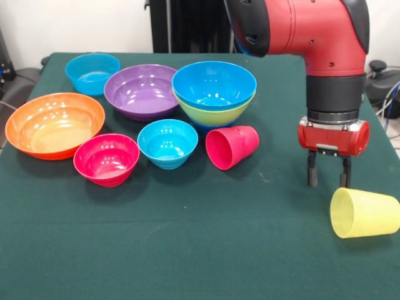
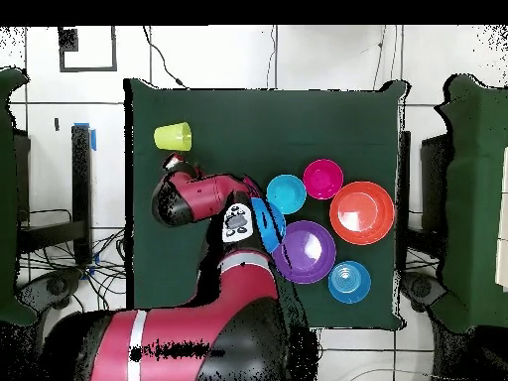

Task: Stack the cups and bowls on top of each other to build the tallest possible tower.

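- We found the gripper [image 1: 327, 177] hanging low over the green tabletop [image 1: 187, 250], its two dark fingers parted and holding nothing.
- The yellow cup [image 1: 364, 213] lay on its side just beside and in front of the gripper in the front view, mouth turned toward the middle of the tabletop; no contact with the fingers was visible.
- In the overhead view the yellow cup [image 2: 173, 136] sat alone near a corner of the tabletop, well apart from the bowls.
- The red-pink cup [image 1: 232, 147] also lay on its side, mouth toward the camera, just beside the small cyan bowl [image 1: 167, 143].
- We noted a partial stack: a bright blue bowl [image 1: 214, 85] nested in a lime green bowl [image 1: 215, 112]; anything beneath them could not be told.
- The purple bowl [image 1: 141, 91] stood touching that stack on one side, and a blue bowl [image 1: 92, 73] stood behind it near the far edge.
- The large orange bowl [image 1: 54, 124] and the pink-red bowl [image 1: 106, 159] stood upright, close together, at the front of the group.
- The red arm [image 2: 213, 193] covered part of the stack in the overhead view.
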Robot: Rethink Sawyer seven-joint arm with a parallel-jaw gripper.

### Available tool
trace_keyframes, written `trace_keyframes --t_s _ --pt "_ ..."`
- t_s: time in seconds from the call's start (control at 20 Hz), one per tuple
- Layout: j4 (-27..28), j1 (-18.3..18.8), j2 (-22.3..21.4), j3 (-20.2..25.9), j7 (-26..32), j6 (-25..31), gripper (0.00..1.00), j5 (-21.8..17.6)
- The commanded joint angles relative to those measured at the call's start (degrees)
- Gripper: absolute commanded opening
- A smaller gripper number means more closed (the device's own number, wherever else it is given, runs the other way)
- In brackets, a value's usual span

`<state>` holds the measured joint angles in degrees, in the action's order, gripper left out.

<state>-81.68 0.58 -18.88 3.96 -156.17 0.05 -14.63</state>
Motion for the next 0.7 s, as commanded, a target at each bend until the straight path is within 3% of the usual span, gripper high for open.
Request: trace_keyframes --t_s 0.05,0.45,0.7 --pt "-3.00 2.11 0.35 9.36 2.23 -1.69 1.00 -5.04" --pt "-3.44 3.72 0.27 11.44 4.00 -0.80 1.00 -7.57" --pt "-3.41 5.99 -0.21 14.86 10.99 6.33 1.00 -11.70"
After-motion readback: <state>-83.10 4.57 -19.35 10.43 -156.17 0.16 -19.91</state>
